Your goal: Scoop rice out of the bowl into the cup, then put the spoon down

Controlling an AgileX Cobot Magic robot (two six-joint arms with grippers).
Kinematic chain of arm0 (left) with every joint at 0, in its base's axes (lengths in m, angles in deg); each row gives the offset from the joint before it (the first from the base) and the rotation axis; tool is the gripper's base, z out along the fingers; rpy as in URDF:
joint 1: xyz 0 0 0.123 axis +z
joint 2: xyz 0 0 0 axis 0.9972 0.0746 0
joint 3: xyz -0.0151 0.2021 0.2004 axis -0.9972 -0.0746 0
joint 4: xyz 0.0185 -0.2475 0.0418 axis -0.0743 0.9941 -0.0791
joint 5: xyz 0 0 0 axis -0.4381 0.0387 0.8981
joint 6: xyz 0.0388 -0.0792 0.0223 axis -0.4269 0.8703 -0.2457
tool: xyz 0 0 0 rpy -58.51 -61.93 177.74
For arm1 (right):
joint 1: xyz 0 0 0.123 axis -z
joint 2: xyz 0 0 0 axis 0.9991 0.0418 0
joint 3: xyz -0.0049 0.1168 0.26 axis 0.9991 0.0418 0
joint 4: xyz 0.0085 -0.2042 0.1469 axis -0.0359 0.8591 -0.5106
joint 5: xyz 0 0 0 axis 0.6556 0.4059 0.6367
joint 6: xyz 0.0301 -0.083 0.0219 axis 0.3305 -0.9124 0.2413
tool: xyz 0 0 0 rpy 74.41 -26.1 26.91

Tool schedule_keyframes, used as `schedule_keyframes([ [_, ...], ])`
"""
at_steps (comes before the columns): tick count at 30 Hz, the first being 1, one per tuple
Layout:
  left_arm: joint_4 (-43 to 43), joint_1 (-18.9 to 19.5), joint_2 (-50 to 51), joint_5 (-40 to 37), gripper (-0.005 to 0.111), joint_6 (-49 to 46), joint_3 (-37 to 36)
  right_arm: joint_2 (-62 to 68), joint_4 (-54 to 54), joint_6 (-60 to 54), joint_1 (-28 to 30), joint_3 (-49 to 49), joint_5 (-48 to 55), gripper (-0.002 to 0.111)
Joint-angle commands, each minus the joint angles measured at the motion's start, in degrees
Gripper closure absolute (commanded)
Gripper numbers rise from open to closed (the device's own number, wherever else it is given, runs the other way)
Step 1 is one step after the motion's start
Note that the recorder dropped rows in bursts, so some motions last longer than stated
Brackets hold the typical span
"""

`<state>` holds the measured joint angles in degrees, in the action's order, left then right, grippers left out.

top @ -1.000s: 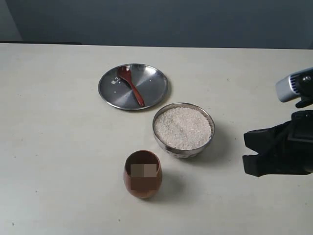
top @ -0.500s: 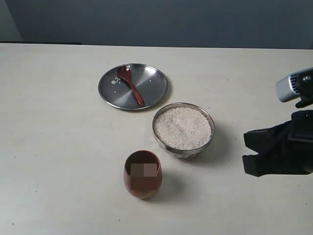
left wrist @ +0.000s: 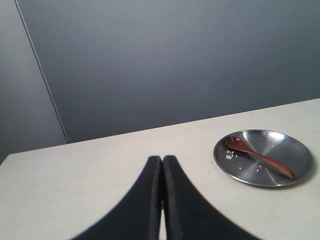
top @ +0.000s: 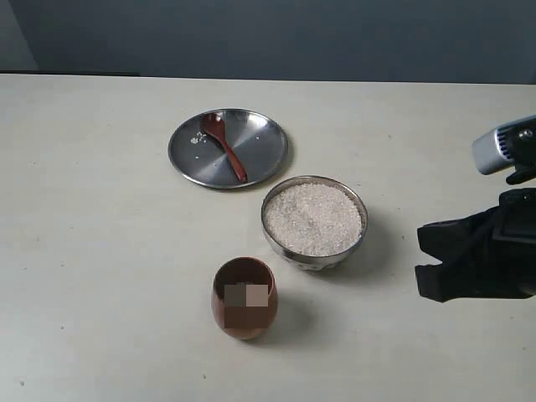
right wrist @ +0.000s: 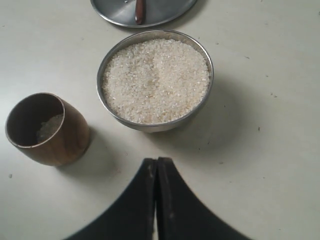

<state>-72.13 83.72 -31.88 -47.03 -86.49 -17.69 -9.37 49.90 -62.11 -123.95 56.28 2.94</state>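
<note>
The steel bowl holds a heap of white rice, also seen as rice in bowl. In front of it stands the brown wooden cup, cup, with a little rice inside. The dark red spoon lies on the flat steel plate; spoon on plate with a few loose grains. My right gripper is shut and empty, off to the right of the bowl. My left gripper is shut, empty, and outside the exterior view.
A pale table carries everything. A dark blue-grey wall runs along its far edge. The right arm's black body and white camera housing sit at the right edge.
</note>
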Motion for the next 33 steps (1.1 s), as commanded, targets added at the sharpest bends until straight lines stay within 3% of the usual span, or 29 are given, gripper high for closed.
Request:
schedule_keyframes([
  [1,1.8,0.2,-2.1,5.7,0.106,1.7,-5.4,-0.3,0.0,-0.1,0.3,0.3,-0.7,0.108],
  [16,6.5,1.1,-5.0,5.2,0.106,1.8,-14.5,-0.3,-0.2,-0.1,0.3,0.3,-1.1,0.108],
  [20,6.7,1.3,-5.0,2.0,0.106,1.8,-15.7,-0.3,-0.2,-0.1,0.3,0.3,-1.1,0.108],
  [33,6.1,1.4,-5.0,2.4,0.106,1.3,-16.5,-0.3,-0.2,-0.1,0.3,0.3,-1.3,0.108],
])
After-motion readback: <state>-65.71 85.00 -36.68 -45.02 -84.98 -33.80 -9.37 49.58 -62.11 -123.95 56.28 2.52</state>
